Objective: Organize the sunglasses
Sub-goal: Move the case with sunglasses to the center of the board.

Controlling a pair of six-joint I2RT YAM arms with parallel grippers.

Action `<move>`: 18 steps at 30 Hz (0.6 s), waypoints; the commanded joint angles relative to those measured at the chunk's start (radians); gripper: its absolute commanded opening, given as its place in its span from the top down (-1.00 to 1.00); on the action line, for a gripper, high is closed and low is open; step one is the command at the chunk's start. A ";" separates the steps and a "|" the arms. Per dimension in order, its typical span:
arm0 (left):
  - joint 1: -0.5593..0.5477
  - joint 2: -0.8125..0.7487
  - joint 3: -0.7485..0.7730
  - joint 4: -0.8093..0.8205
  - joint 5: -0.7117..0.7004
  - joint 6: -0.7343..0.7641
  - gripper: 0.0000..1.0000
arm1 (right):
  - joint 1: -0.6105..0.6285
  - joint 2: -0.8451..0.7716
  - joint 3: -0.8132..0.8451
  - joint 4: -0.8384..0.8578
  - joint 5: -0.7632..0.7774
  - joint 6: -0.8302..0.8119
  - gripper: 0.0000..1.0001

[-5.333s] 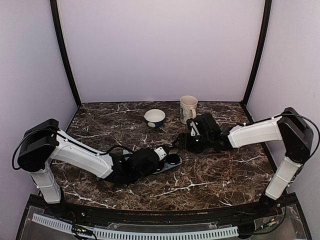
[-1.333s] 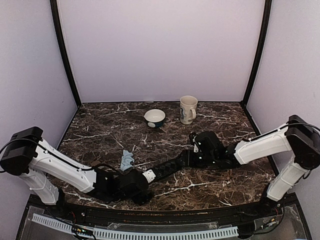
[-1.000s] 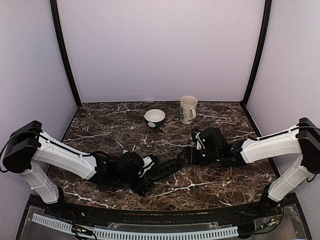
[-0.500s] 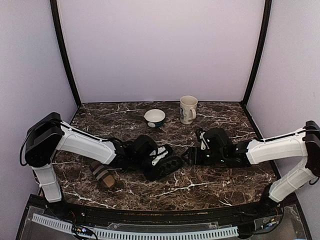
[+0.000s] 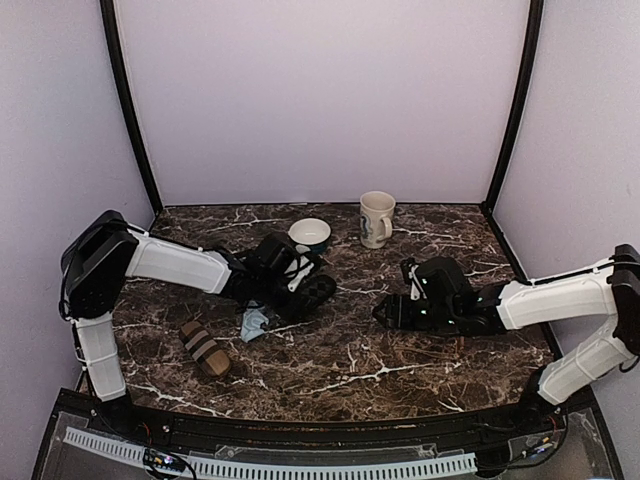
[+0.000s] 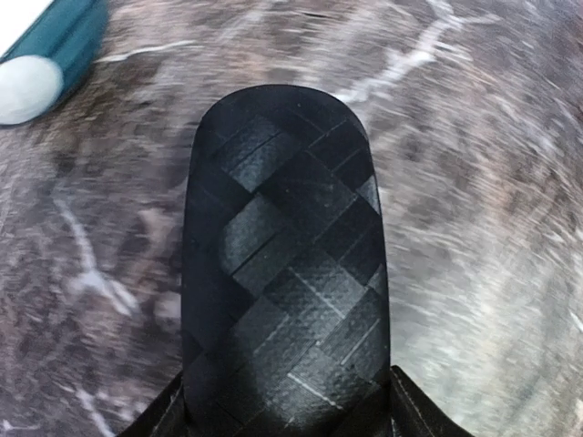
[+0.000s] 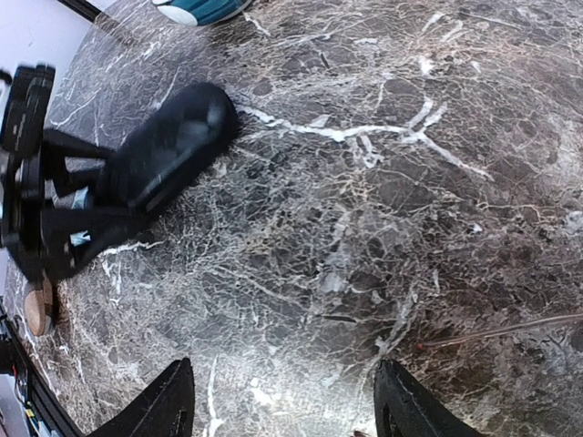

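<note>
Left pincer [image 5: 302,284] half closed on end of black checkered case [image 6: 287,264], near bowl [image 5: 309,235]. Right pincer [image 7: 291,410] jaws apart, empty, low over marble table [image 5: 400,375], apart from case. Cannot tell where sunglasses are; none of my views shows them.

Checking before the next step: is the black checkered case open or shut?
Shut. Held in the left claw, the black checkered case shows one unbroken oblong shell, no gap, in both wrist views.

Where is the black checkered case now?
In the top view, the black checkered case is left of centre, held by the left gripper, in front of the bowl and near the blue cloth.
</note>
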 commanded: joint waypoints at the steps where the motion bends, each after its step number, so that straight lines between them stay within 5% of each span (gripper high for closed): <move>1: 0.050 0.037 0.062 -0.012 -0.063 -0.002 0.10 | -0.010 -0.009 -0.015 0.043 -0.007 -0.011 -0.35; 10: 0.069 0.014 0.042 0.033 -0.061 -0.044 -0.71 | -0.010 -0.011 0.001 -0.006 0.019 -0.029 -0.36; 18: 0.070 -0.239 -0.133 0.047 -0.025 -0.148 -0.98 | -0.010 -0.003 0.051 -0.078 0.062 -0.066 -0.36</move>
